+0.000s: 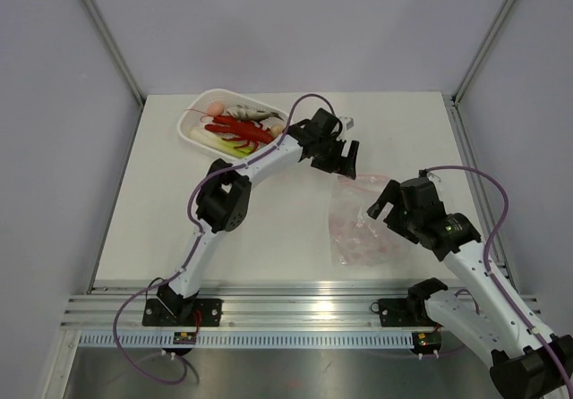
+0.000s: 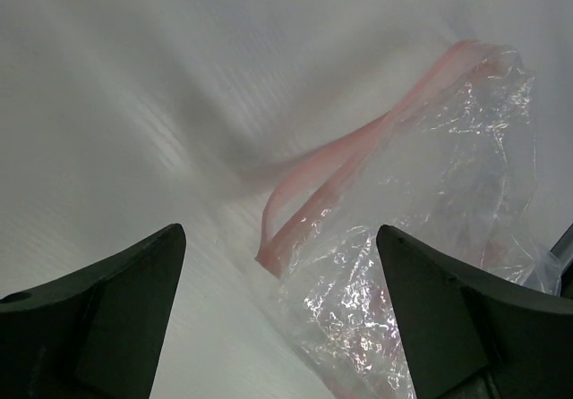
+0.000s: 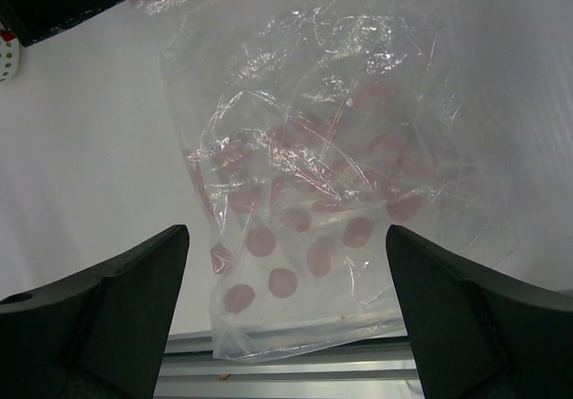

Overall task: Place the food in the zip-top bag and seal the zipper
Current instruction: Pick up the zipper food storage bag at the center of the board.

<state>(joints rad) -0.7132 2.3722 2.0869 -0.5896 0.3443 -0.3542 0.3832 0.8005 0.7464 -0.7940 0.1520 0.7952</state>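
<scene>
Top external: bag flat on worktop, between left gripper and right gripper; food in basket, well apart. Both sets of jaws wide open, empty. Likely light, floppy, slippery film; best pinched at stiffer zipper, one lip only.

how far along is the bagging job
Done: nothing visibly packed; the food lies in the white basket. In hand: the zip-top bag lies on the table with its zipper gaping open, the open, empty left claw at the mouth and the open right claw over the bag's body. Left: load the food, then press the zipper shut.
</scene>
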